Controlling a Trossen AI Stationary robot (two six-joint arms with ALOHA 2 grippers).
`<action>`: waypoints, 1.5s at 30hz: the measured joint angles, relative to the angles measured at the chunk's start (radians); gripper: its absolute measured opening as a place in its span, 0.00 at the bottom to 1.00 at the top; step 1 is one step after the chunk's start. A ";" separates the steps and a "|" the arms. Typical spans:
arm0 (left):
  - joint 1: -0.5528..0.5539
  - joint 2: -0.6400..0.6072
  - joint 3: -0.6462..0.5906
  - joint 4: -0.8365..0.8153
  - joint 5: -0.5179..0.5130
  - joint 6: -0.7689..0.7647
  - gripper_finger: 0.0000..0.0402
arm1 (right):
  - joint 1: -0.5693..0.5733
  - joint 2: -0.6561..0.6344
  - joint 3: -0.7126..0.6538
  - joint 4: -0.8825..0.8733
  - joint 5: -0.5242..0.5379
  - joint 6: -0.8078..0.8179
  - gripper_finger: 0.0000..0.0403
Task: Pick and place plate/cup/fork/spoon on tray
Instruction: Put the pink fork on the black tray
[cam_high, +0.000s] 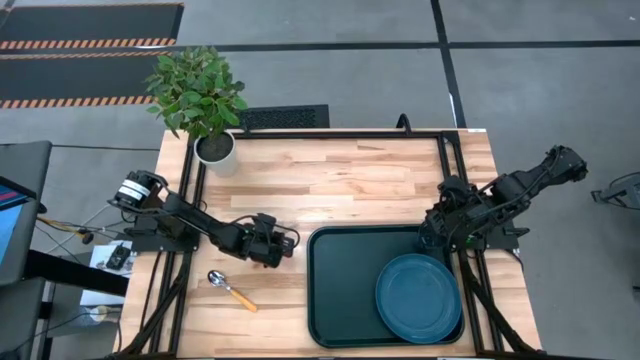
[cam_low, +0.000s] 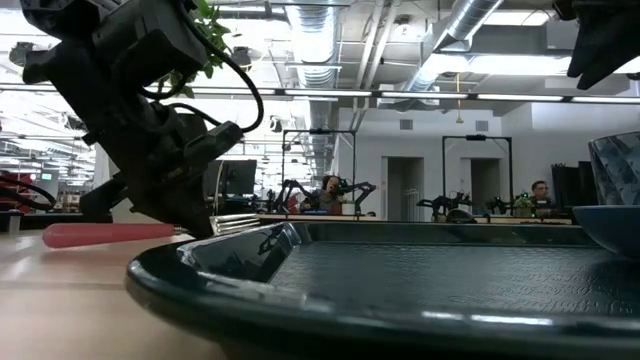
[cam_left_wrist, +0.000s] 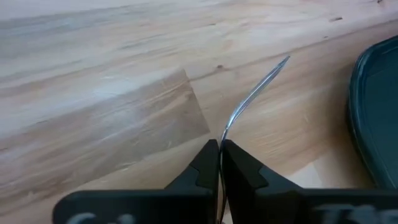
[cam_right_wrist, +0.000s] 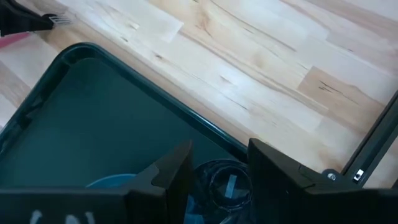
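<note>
The fork, red handle (cam_low: 100, 234) and silver tines (cam_low: 235, 222), lies on the wood just left of the dark green tray (cam_high: 340, 290), with my left gripper (cam_left_wrist: 221, 146) shut on it. The teal plate (cam_high: 418, 297) sits in the tray's near right part. My right gripper (cam_right_wrist: 217, 168) hangs over the tray's far right corner with the smoky cup (cam_right_wrist: 221, 182) below its fingers. The cup (cam_low: 615, 170) shows above the plate's rim in the low view. The spoon (cam_high: 232, 290), orange-handled, lies on the wood nearer the front, left of the tray. My left gripper pinches the fork's thin metal neck (cam_left_wrist: 225, 132) between its two fingers, where the metal leaves the red handle. The fingers come slanting down from the table's left. The tines stick out beyond the fingertips toward the tray, and the fork lies about level at the tabletop. My right gripper holds nothing, its two fingers part open well above the cup. The fingers come slanting down from above, and I look into the cup's mouth. The cup stands on the tray next to the plate.
A white plant pot (cam_high: 215, 150) with a leafy plant stands at the table's far left corner. The tray's left half (cam_right_wrist: 93, 124) is bare. Black frame rails (cam_high: 450, 150) run along the table's edges. People sit in the room far behind.
</note>
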 joint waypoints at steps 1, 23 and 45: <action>0.000 -0.013 0.000 0.000 -0.002 -0.001 0.00 | 0.000 0.000 0.000 0.000 0.000 0.000 0.45; -0.029 -0.003 0.002 0.909 -0.011 0.101 0.00 | 0.001 0.131 0.001 0.120 0.056 -0.105 0.45; -0.147 0.440 0.711 0.430 -0.360 0.010 0.00 | 0.067 0.144 0.000 0.188 0.077 -0.135 0.45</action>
